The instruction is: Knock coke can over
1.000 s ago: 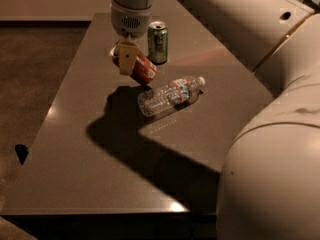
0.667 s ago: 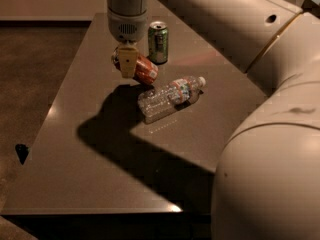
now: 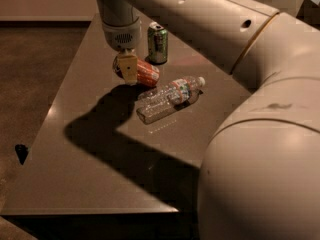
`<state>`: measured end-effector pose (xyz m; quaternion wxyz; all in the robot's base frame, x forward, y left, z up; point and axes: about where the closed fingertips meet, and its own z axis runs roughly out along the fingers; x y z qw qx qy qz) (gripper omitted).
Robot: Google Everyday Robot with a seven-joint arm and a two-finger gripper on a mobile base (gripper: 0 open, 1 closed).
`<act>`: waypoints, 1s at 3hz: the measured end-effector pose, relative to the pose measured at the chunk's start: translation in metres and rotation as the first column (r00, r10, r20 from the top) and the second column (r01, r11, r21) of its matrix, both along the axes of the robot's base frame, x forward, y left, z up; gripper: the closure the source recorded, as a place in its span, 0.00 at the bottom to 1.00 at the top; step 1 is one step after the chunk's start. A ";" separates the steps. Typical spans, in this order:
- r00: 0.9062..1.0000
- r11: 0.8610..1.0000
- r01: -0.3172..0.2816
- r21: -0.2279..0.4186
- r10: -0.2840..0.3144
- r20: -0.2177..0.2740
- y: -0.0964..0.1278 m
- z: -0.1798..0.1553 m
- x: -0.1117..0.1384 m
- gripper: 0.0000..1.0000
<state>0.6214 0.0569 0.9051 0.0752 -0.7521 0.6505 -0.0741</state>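
Note:
The coke can (image 3: pixel 146 74) is red-orange with white markings. It lies tilted on its side on the table (image 3: pixel 90 149), just in front of the green can. My gripper (image 3: pixel 127 68) hangs from the arm right at the can's left end and covers that end. Whether it touches the can does not show.
A green can (image 3: pixel 157 43) stands upright behind the coke can. A clear plastic water bottle (image 3: pixel 169 98) lies on its side to the right front of it. My arm's large body (image 3: pixel 260 134) fills the right side. The table's left edge borders dark floor (image 3: pixel 30 84).
My gripper has come down a little towards the table at the coke can's left end. The coke can has tipped flatter; the green can and bottle stay where they were.

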 end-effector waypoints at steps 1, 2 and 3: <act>0.999 0.999 -0.039 -0.033 0.038 -0.022 0.003 -0.009 0.001 0.12; 0.993 0.993 -0.096 -0.062 0.092 -0.069 0.011 -0.025 -0.001 0.00; 0.993 0.993 -0.098 -0.063 0.093 -0.070 0.011 -0.026 -0.001 0.00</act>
